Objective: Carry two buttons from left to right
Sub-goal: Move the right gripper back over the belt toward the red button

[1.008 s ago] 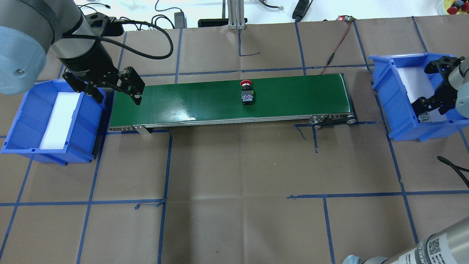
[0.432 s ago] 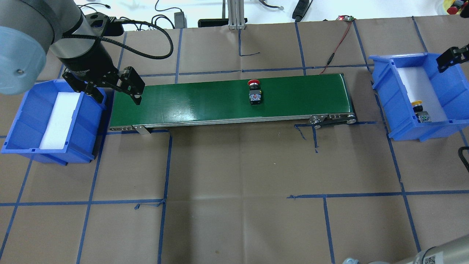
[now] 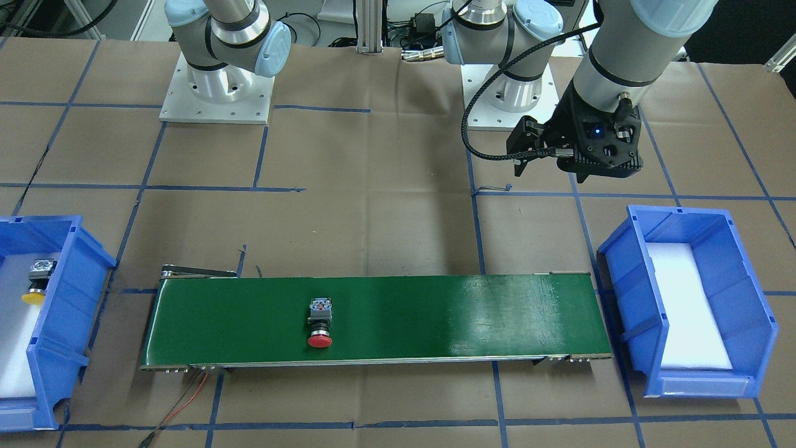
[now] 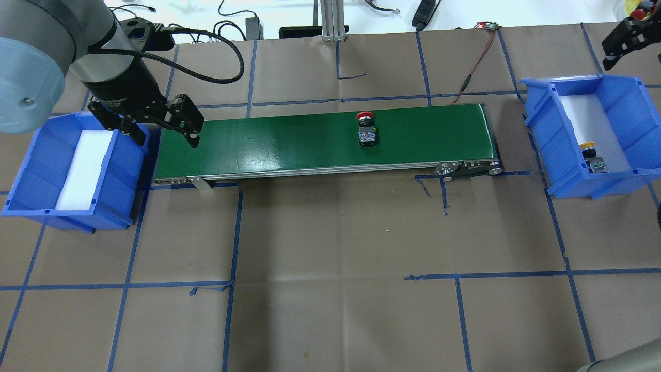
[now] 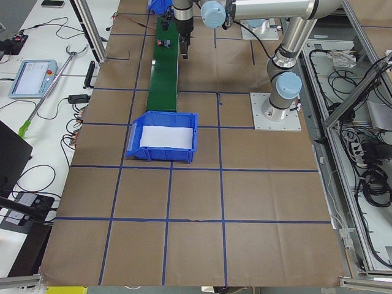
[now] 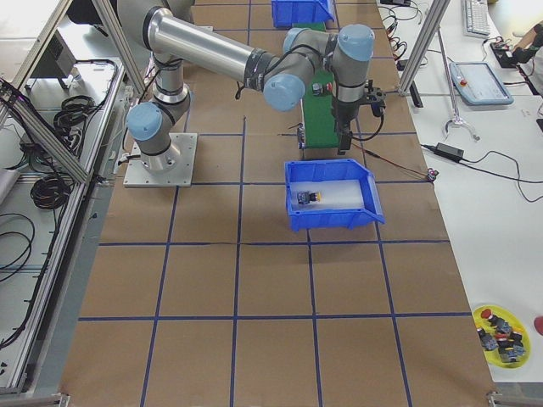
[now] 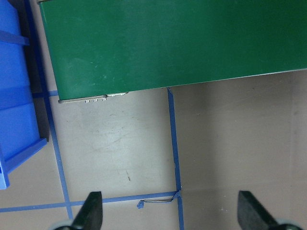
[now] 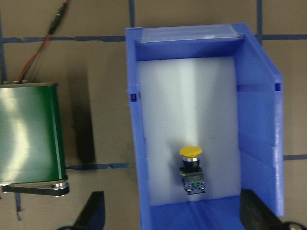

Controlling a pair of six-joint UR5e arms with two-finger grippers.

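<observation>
Release done: right jaws spread and risen, yellow button (image 8: pixel 192 170) left in bin (image 8: pixel 256 96) below them, red button (image 4: pixel 367 130) creeping along belt (image 4: pixel 284 140) toward them from open left jaws; half delivered.

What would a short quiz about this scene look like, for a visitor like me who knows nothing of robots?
1. True or false: the yellow button lies inside the blue bin.
2. Fill in: the left gripper and the right gripper are both ____ (open or shut).
3. Where is the red button?
A. on the green belt
B. in the blue bin
C. in the left gripper

Key: 1 true; 2 open; 3 A.
</observation>
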